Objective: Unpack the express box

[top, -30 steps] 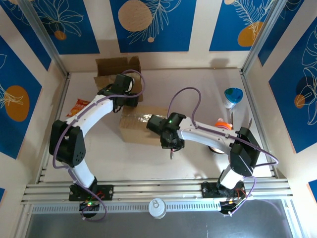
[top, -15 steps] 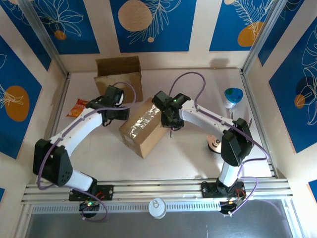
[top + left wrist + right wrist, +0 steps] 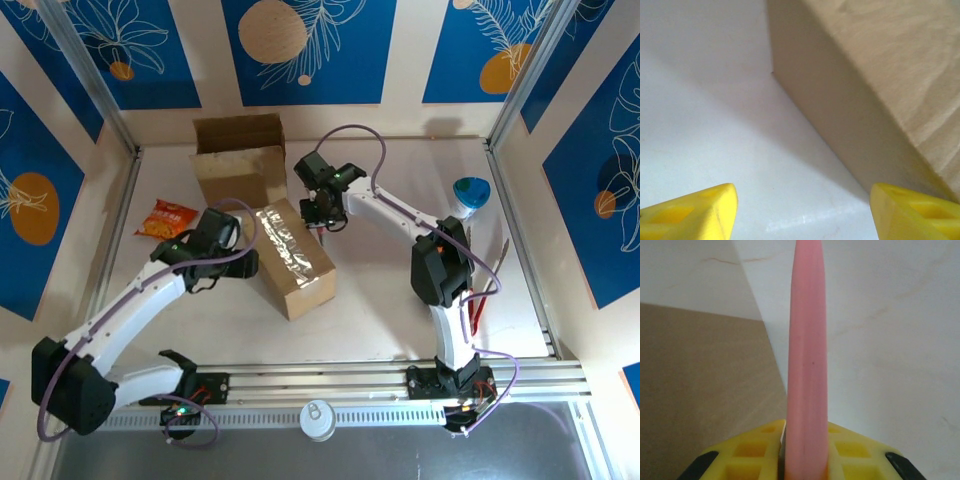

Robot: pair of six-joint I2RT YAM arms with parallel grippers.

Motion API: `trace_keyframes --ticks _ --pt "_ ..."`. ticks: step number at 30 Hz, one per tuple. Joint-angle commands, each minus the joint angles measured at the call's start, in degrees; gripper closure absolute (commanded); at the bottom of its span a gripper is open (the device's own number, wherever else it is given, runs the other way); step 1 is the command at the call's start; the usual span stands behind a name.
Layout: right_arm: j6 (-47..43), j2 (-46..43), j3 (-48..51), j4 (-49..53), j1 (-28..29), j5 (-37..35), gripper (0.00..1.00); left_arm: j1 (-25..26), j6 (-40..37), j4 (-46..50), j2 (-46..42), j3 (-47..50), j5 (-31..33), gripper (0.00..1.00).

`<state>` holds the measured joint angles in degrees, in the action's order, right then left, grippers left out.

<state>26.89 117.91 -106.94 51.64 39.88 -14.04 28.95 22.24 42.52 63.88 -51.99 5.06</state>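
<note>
The express box (image 3: pixel 296 256), brown cardboard sealed with shiny clear tape, lies at an angle in the middle of the table. My left gripper (image 3: pixel 246 266) sits at the box's left side, open; its yellow fingertips (image 3: pixel 690 215) frame bare table beside the box wall (image 3: pixel 880 75). My right gripper (image 3: pixel 318 208) hovers at the box's far end, shut on a thin pink cutter (image 3: pixel 806 340) that points forward past the box corner (image 3: pixel 700 390).
An open cardboard box (image 3: pixel 240 150) stands at the back left. An orange snack packet (image 3: pixel 165 218) lies at the left. A blue cup (image 3: pixel 470 195) is at the right, a red tool (image 3: pixel 479 304) near the right rail, and a can (image 3: pixel 317 420) on the front rail.
The box has swung round. My left arm drew back down its left side. My right gripper carried the cutter from the right side to the far end.
</note>
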Motion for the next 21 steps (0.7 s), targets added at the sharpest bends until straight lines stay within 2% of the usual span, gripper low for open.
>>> trace_keyframes --ticks 1,5,10,16,21 --pt "-6.7 2.4 -4.9 -1.9 1.8 9.9 1.0 1.7 4.4 -1.0 -3.0 2.0 -4.1 0.29" --pt "-8.1 5.2 -9.1 -0.9 2.4 11.5 1.0 3.3 6.3 -1.3 -4.1 4.4 -5.1 0.27" --pt "-4.4 3.9 -9.3 2.1 -0.2 4.5 1.0 4.1 7.3 1.6 -7.0 4.1 -3.3 0.22" --pt "1.7 -9.2 0.8 4.0 -6.6 -5.5 1.0 4.0 5.8 11.1 -11.2 -3.2 0.5 0.2" --pt "5.3 -23.4 15.7 5.7 -8.0 -12.9 1.0 3.3 5.8 17.6 -10.1 -11.4 10.5 0.2"
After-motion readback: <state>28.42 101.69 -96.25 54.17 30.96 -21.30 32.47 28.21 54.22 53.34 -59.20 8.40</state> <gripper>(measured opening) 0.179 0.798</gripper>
